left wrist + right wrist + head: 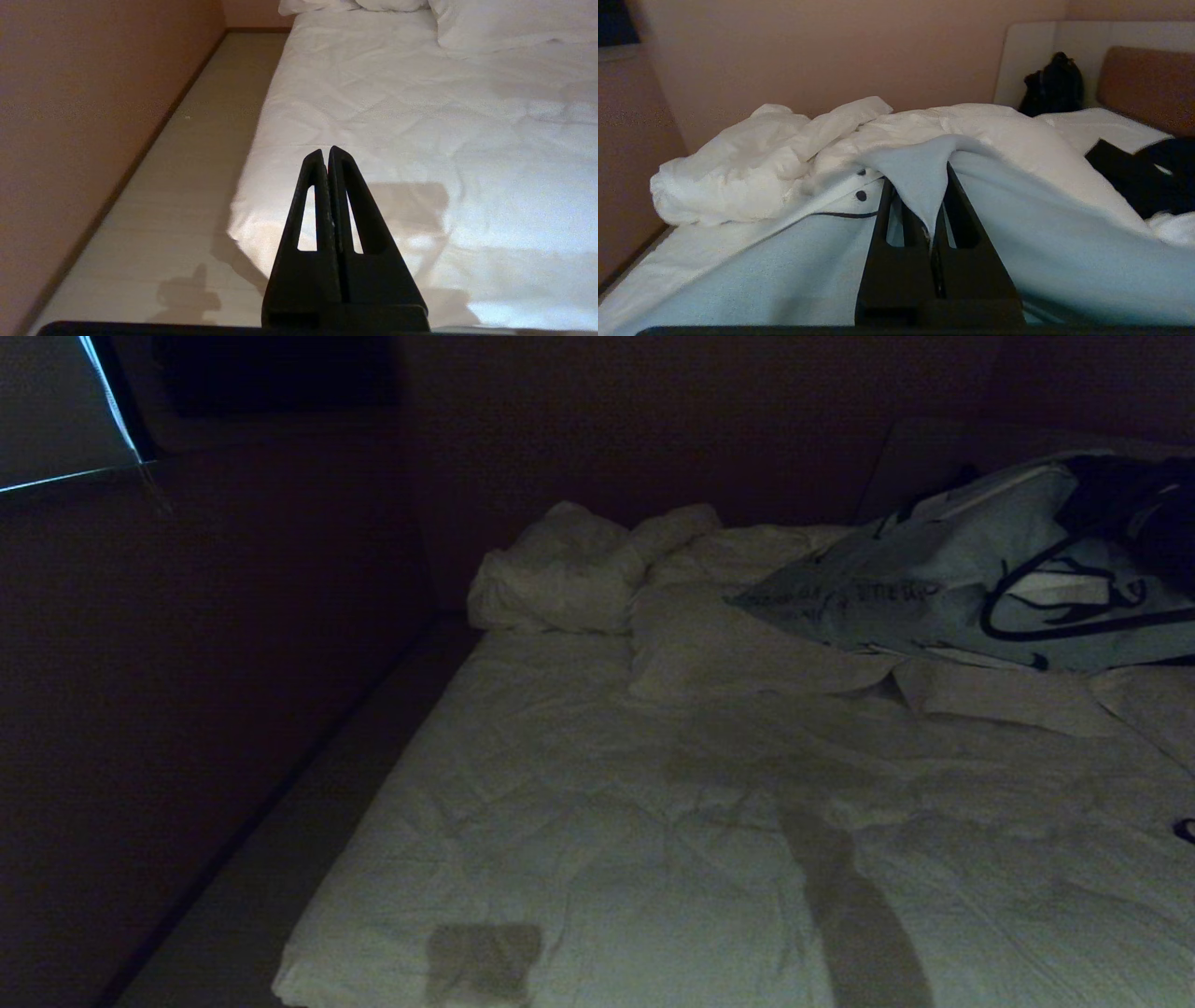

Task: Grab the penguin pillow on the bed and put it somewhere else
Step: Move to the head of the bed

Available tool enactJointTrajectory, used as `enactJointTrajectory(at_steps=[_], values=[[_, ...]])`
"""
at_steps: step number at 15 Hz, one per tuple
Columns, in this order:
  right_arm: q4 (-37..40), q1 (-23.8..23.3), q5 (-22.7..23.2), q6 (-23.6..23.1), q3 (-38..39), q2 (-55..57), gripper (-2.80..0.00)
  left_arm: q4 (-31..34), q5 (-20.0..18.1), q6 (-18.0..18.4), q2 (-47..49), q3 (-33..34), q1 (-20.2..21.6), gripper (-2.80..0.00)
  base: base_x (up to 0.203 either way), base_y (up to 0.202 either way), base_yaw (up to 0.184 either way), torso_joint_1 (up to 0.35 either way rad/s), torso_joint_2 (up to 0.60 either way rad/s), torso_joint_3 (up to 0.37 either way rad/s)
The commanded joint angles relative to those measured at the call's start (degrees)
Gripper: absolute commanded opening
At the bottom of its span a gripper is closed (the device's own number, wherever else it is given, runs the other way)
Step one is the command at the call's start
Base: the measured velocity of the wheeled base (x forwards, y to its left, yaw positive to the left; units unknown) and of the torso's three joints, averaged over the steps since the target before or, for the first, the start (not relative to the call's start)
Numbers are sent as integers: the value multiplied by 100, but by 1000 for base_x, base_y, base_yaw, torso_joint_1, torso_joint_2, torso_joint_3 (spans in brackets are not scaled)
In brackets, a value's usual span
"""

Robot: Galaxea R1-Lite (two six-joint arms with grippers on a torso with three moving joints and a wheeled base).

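penguin pillow (943, 593) right on bed (653, 821), duvet (560, 569) left

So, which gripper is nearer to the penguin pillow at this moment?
The right. The right gripper has its jaws shut on a fold of the penguin pillow, at the bed's far right. The left gripper is shut and empty, apart from it, over the bed's near left corner.

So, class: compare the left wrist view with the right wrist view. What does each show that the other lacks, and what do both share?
Only the left wrist view shows the left gripper, shut on nothing, hanging over the near edge of the bed beside a strip of bare floor.

Only the right wrist view shows the right gripper shut on a fold of the penguin pillow, plus a black bag by the headboard.

Both show the white bedding and the pinkish wall.
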Motion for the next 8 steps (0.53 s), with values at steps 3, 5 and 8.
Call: enactJointTrajectory(at_steps=[3,5,8], values=[[-26,-43,5,2,-16,14,-280,0,2,4,-2,0,0,-280,0,-195,0,-1,1,4],[-26,-70,22,2,-16,23,-280,-8,10,-4,-2,9,0,-280,0,-197,-1,4,4,6],[-26,-97,14,-7,-16,23,-280,-8,2,4,-2,9,0,-280,0,-193,1,4,3,5]])
